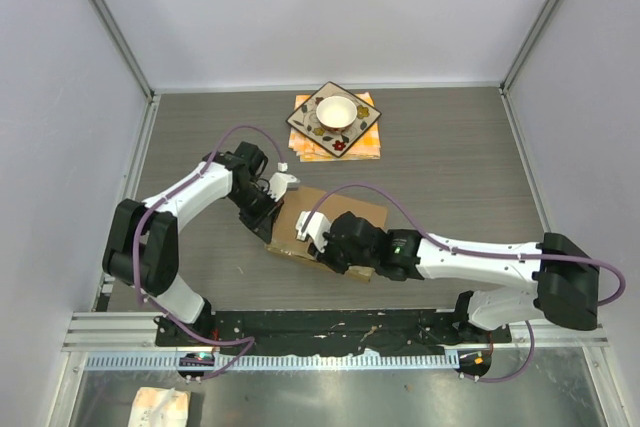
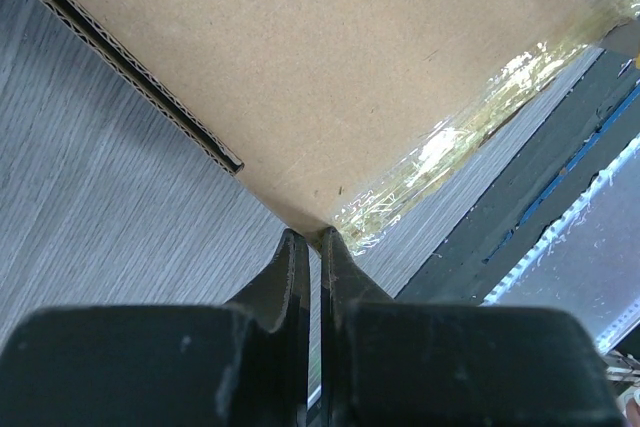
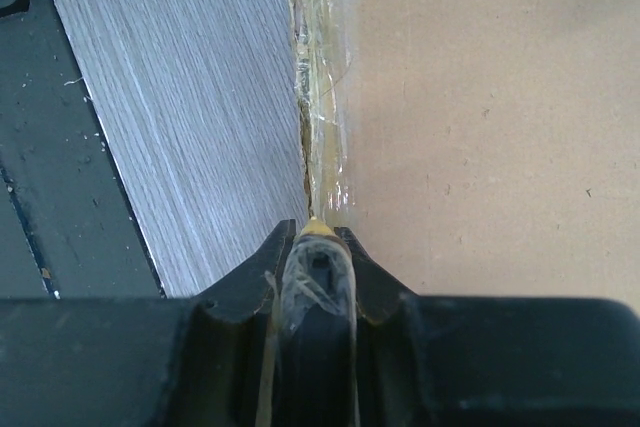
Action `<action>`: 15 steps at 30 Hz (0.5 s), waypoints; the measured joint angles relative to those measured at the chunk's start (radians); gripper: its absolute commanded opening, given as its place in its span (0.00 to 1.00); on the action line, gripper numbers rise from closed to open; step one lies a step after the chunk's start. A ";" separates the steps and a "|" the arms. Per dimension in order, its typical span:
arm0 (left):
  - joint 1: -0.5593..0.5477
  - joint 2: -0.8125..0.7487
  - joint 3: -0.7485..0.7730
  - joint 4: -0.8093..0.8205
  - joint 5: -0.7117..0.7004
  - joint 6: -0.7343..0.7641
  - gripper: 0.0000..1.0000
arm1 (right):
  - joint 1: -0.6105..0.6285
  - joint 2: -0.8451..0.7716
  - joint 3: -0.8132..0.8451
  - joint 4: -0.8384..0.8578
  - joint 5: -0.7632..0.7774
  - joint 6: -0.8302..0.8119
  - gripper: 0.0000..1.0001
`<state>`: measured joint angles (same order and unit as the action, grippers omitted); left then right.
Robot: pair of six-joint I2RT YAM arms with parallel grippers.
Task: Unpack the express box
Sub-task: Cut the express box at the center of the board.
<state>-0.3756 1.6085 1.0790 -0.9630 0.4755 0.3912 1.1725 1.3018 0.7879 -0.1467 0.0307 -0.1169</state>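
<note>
Nearest the arm bases, the right gripper (image 3: 318, 232) sat at the box's near edge, its jaws clamped on a dark tool with a yellow tip, held at the clear tape (image 3: 320, 147) that ran along the seam where cardboard met the table (image 1: 450, 167). The express box (image 1: 335, 205) lay flat at mid-table between the two arms.

Handling, as judged: the cardboard looked stiff, light and shallow, so it was likely to slide or tip under a sideways pull. The tape was thin, glossy and stretchy, and liable to tear or slip unless gripped across its bunched part. The open corrugated edge and the corners offered the firmest hold.

Just beyond, the left gripper (image 2: 308, 237) had its fingers pressed together, tips touching a taped corner of the box. Nothing could be seen between them.

Farthest away, well apart from the box, stood a patterned plate (image 1: 305, 125) carrying a white bowl (image 1: 335, 112).
</note>
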 measured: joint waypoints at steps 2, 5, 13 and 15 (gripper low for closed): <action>0.001 0.000 0.000 0.000 0.000 0.000 0.00 | 0.003 -0.008 0.000 -0.008 0.009 0.013 0.01; 0.000 0.000 0.000 0.002 0.003 0.001 0.00 | 0.004 -0.016 -0.001 -0.022 0.014 0.031 0.01; 0.028 0.000 -0.004 0.001 0.024 0.006 0.00 | 0.010 -0.011 0.041 -0.107 0.021 0.064 0.01; 0.048 0.000 -0.008 0.000 0.037 0.011 0.00 | 0.010 0.023 0.077 -0.138 0.021 0.070 0.01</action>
<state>-0.3279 1.6085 1.0714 -0.9627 0.5125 0.4026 1.1828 1.3251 0.8650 -0.2848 0.0517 -0.0471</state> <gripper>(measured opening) 0.036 0.236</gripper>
